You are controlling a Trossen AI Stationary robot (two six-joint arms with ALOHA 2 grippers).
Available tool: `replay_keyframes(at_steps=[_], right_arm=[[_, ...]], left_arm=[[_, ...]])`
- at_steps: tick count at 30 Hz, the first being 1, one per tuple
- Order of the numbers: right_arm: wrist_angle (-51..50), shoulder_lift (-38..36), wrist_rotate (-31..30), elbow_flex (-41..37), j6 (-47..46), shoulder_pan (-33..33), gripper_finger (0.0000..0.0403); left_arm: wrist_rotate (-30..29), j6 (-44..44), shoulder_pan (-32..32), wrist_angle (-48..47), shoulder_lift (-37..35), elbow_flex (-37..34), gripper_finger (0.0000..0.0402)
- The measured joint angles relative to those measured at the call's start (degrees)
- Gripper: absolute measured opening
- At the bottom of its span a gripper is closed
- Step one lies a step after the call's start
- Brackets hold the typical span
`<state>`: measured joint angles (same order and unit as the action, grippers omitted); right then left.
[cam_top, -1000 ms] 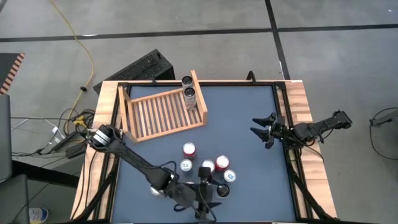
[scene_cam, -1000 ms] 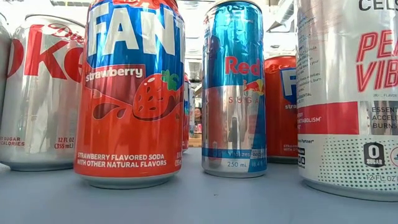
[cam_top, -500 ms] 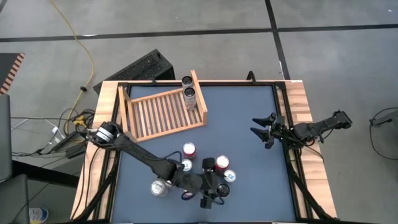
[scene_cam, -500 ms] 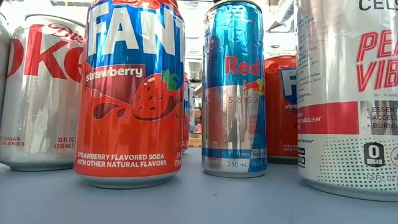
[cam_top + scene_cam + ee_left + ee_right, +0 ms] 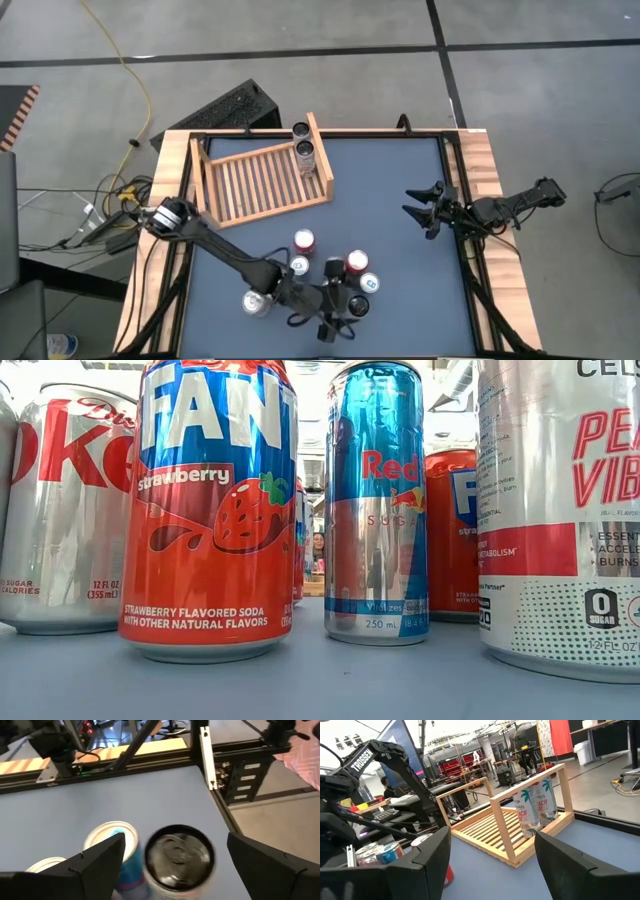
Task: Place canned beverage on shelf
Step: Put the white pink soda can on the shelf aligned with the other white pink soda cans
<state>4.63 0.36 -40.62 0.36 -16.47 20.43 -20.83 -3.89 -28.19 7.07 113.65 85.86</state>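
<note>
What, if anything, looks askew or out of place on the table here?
The shelf sits skewed, rotated against the table edges rather than square to them. Two cans already stand upright at one end of it. The loose cans near the left gripper all stand upright; nothing looks spilled or damaged.

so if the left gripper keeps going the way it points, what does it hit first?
Probably the dark-topped can: it sits between the open fingers of the left gripper, which is right beside it. Depth is unclear.
</note>
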Motion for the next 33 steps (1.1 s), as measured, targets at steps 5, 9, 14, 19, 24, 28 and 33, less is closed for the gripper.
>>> replay_keyframes(at_steps=[5,9,14,19,24,28,33], right_arm=[[0.04,0.0,0.0,0.0,-0.02,0.0,0.0274],[0.06,0.0,0.0,0.0,-0.12,0.0,0.0274],[0.06,0.02,0.04,0.0,-0.17,0.0,0.0274],[0.06,0.02,0.04,0.0,-0.17,0.09,0.0274],[0.06,0.02,0.07,-0.02,-0.13,0.11,0.0274],[0.06,0.02,0.07,-0.01,-0.05,0.1,0.0274],[0.04,0.02,0.07,-0.01,0.0,0.09,0.0274]], left_arm=[[0.33,-0.4,0.33,0.14,0.2,0.0,0.0341],[2.18,-3.58,0.4,0.79,2.12,-0.07,0.0341],[3.05,-5.48,0.46,2.84,2.62,-0.04,0.034],[2.59,-5.74,0.81,2.38,2.62,-0.04,0.034],[4.93,-8.81,2.25,0.83,2.62,-0.04,0.034],[7.0,-10.29,2.83,0.31,2.62,-0.04,0.0332],[7.01,-10.42,2.74,-0.9,2.71,-0.04,0.0296]])
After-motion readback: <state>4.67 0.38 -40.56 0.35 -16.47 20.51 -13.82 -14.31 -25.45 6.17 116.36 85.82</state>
